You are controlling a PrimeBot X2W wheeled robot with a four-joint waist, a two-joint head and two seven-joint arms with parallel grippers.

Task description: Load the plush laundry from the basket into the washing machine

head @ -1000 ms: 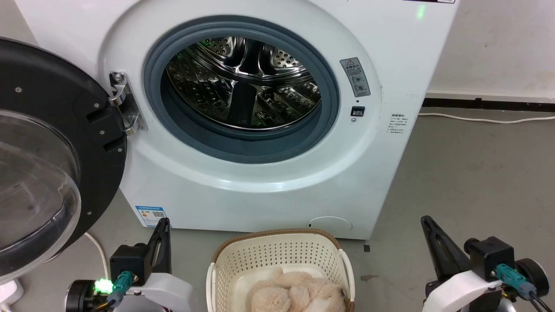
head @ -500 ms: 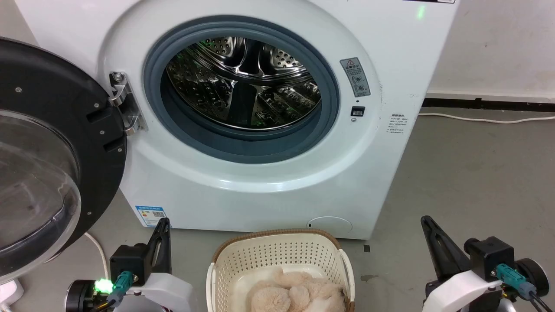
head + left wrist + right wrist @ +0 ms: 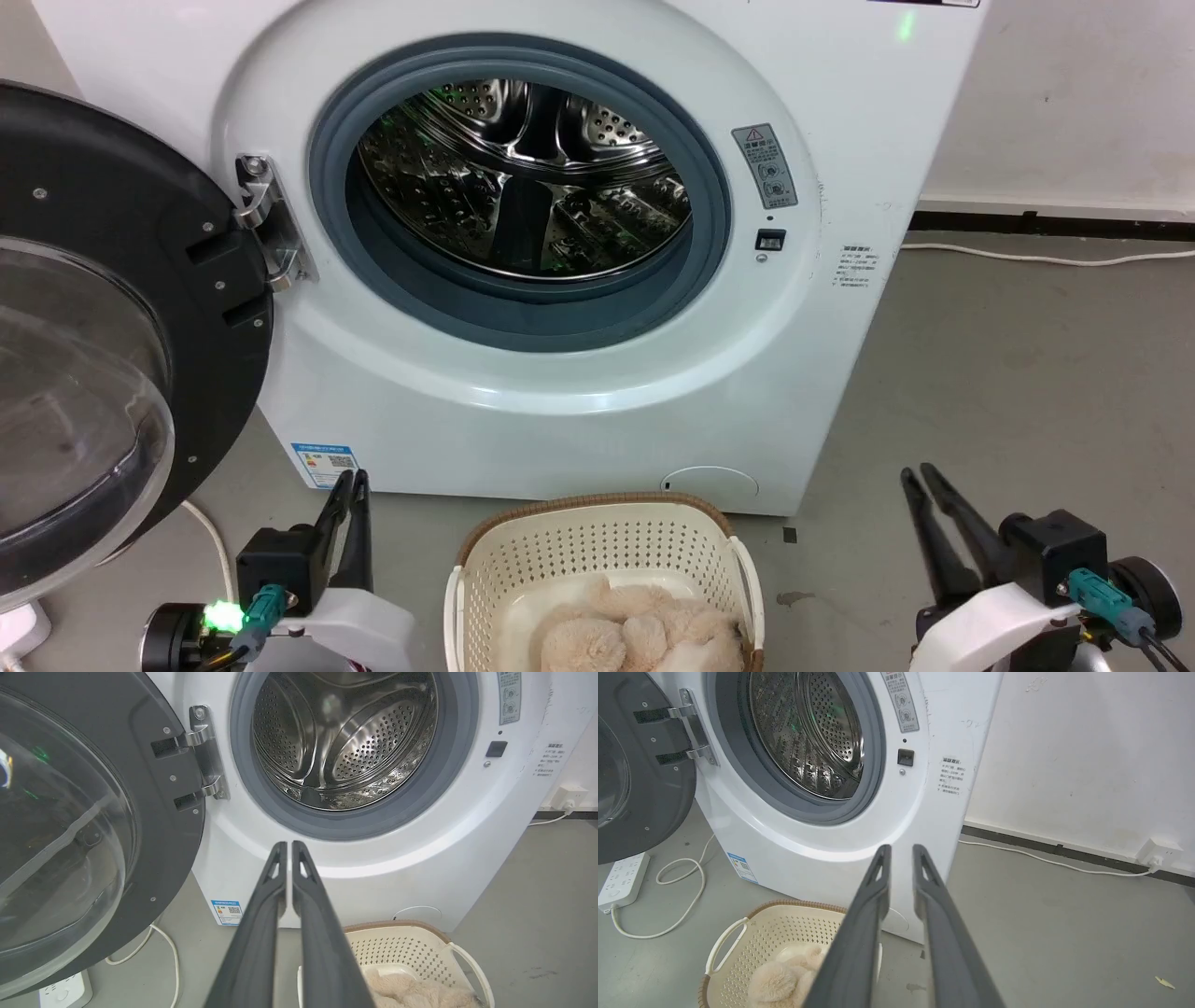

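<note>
The washing machine (image 3: 560, 420) stands straight ahead with its round glass door (image 3: 103, 327) swung wide open to the left and its steel drum (image 3: 523, 177) empty. On the floor in front of it sits the cream basket (image 3: 597, 506), holding the fluffy beige plush laundry (image 3: 625, 635). My left gripper (image 3: 353, 478) hovers left of the basket, its fingers parted by a narrow slit with nothing between them. Right of the basket my right gripper (image 3: 917, 471) is a little wider open and also holds nothing. Both point toward the machine.
A white power strip (image 3: 621, 882) and a looping white cable (image 3: 682, 891) lie on the grey floor under the open door. Another cable (image 3: 1046, 257) runs along the wall at the right to a wall socket (image 3: 1157, 851). Bare floor lies right of the machine.
Both grippers, shut a moment ago, have parted their fingers slightly, the right more than the left. The arms, basket and plush have not moved.
</note>
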